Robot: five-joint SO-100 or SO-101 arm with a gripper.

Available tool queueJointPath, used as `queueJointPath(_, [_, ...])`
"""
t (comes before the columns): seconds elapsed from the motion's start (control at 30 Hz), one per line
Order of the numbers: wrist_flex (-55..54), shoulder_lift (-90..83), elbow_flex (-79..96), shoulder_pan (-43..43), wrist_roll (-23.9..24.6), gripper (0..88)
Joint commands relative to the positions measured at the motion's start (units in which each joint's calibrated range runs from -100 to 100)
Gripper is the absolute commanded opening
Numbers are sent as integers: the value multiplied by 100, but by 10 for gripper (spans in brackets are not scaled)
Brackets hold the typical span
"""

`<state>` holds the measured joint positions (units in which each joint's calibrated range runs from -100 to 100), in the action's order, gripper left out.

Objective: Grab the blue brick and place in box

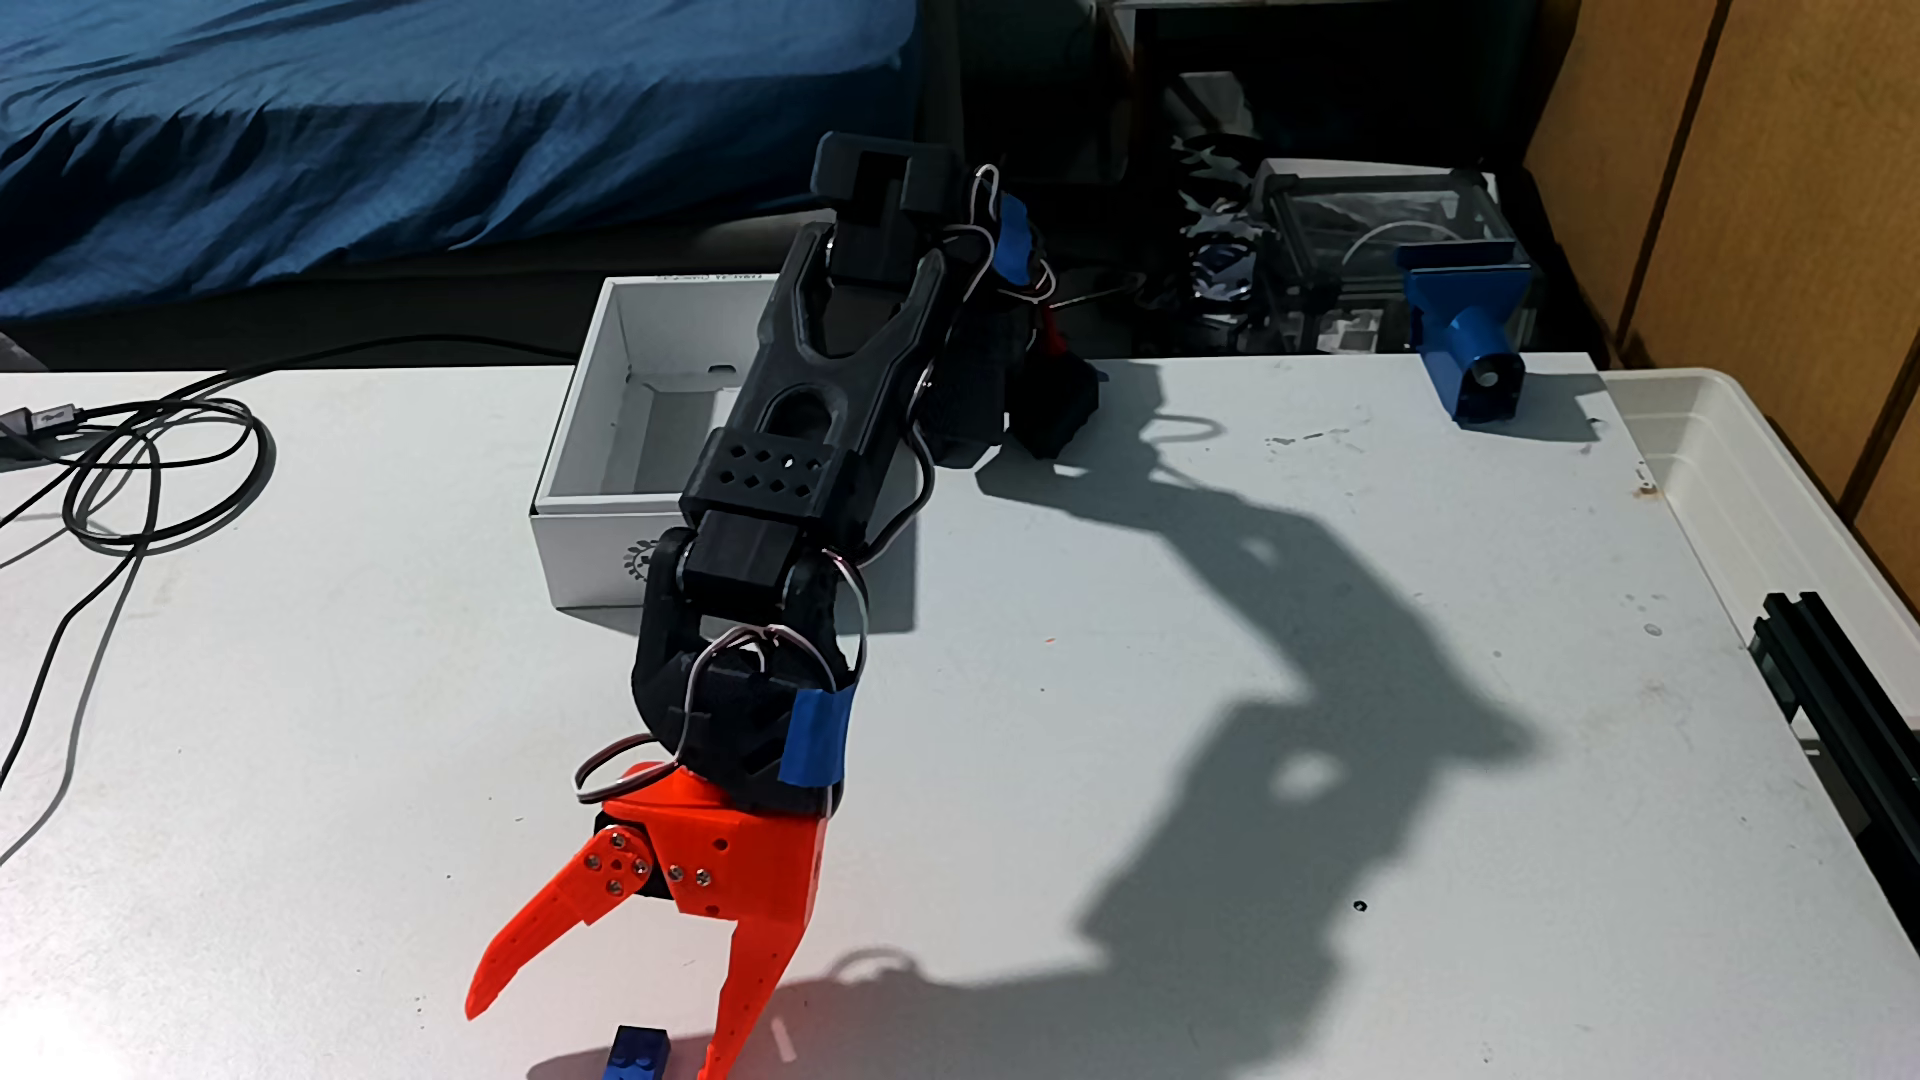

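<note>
In the fixed view, the small blue brick (pixel 636 1053) lies on the white table at the bottom edge of the picture, partly cut off. My orange gripper (pixel 597 1038) hangs just above it, open wide. One fingertip stands left of the brick and the other close on its right, so the brick sits between the jaws, nearer the right finger. The white box (pixel 592 550) with a dark grey emblem on its front stands open behind the black arm, which hides part of it. The box looks empty inside.
Black cables (pixel 135 467) coil on the table at the left. A blue printed mount (pixel 1470 343) stands at the far right back. A translucent white tub (pixel 1766 498) lines the right edge, with a black rail (pixel 1839 685) near it. The arm's shadow covers the middle right.
</note>
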<state>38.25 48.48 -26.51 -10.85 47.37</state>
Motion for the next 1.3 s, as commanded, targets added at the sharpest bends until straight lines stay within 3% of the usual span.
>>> queueJointPath(0.0, [-47, 27, -215, 22, 1, 406])
queueJointPath(0.17, [-21, 44, -242, 45, -4, 398])
queueJointPath(0.67, [5, 53, -242, 67, -25, 170])
queueJointPath(0.93, [14, 53, -215, 30, -25, 3])
queueJointPath(1.27, [31, 44, -180, 30, -25, 8])
